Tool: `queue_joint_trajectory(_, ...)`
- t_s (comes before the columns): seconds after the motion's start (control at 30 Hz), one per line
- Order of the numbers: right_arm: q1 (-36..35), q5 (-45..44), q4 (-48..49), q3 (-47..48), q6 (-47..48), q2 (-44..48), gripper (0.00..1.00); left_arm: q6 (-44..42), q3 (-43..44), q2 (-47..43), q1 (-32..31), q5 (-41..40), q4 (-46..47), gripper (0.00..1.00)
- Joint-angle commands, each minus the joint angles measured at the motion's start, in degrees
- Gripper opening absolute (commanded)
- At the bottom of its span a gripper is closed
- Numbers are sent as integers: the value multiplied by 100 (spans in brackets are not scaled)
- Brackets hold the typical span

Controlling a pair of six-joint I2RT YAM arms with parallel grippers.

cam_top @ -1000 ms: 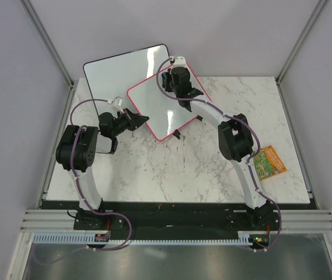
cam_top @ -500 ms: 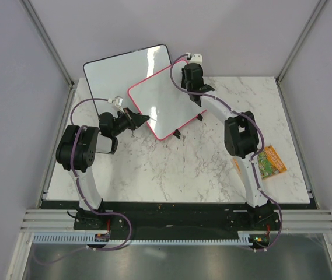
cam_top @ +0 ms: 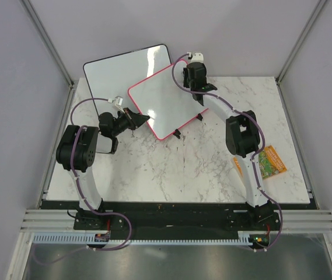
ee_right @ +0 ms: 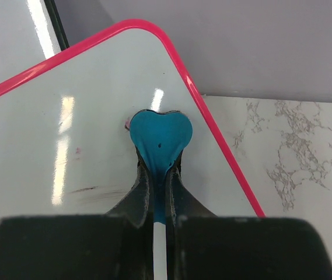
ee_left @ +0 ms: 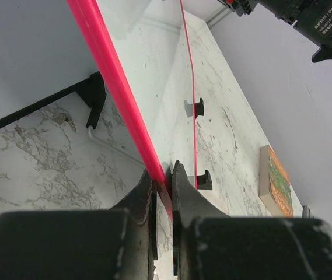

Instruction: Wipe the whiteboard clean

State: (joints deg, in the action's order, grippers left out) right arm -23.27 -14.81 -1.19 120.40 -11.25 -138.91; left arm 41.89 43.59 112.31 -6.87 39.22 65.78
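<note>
On the marble desk (cam_top: 212, 169), the pink-framed whiteboard (cam_top: 160, 108) is sitting between both arms, the left tool (ee_left: 163, 175) clamping tight on its frame edge while the right tool (ee_right: 160, 175), closed on a blue heart-shaped eraser (ee_right: 161, 137), is pressing near the board's far right corner.

Pink-framed whiteboard (cam_top: 163, 108), faint smudges near corner
</note>
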Motion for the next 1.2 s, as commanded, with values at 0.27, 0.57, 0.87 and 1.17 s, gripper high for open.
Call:
queue_joint_trajectory(0.27, -925, 892, -2077, 81, -35, -576, 0, -1429, 79, -174, -244, 525, 181, 2)
queue_joint_trajectory(0.57, -908, 971, -2395, -1999, -369, 135, 0, -1438, 70, -183, -244, 516, 190, 2)
queue_joint_trajectory(0.87, -855, 1094, -2158, -2575, -440, 400, 0, -1455, 70, -183, -253, 516, 172, 2)
queue_joint_trajectory(1.17, -802, 585, -1261, -1670, -45, 409, 0, -1508, 88, -201, -288, 507, 102, 2)
